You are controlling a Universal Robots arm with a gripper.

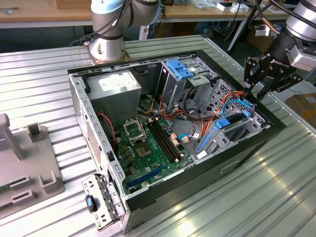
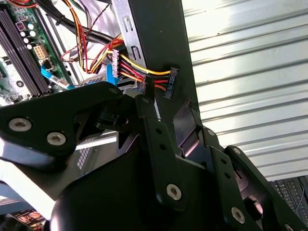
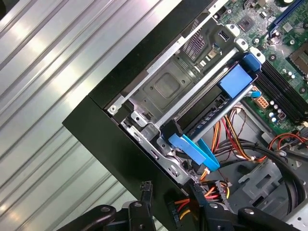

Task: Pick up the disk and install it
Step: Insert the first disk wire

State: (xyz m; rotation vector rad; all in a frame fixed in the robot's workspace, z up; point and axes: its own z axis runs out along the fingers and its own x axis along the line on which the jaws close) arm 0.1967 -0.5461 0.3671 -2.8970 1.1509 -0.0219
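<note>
Black angular metal gripper (image 1: 254, 93), fingers apart w/ nothing btwn, hovers near grey sheet-metal cage (image 1: 254, 126) holding flat rectangular grey disk in blue plastic frame (image 1: 231, 121).

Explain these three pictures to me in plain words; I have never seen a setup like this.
The machine is a robot arm standing on a ribbed metal table. One picture is taken from off the arm; the other two come from cameras near its wrist. On the table lies an open computer case, circuit board and cables exposed. The black gripper hangs over the case's corner, fingers apart, holding nothing. Close by, the disk, edged by a blue frame, sits in the metal drive cage.
</note>
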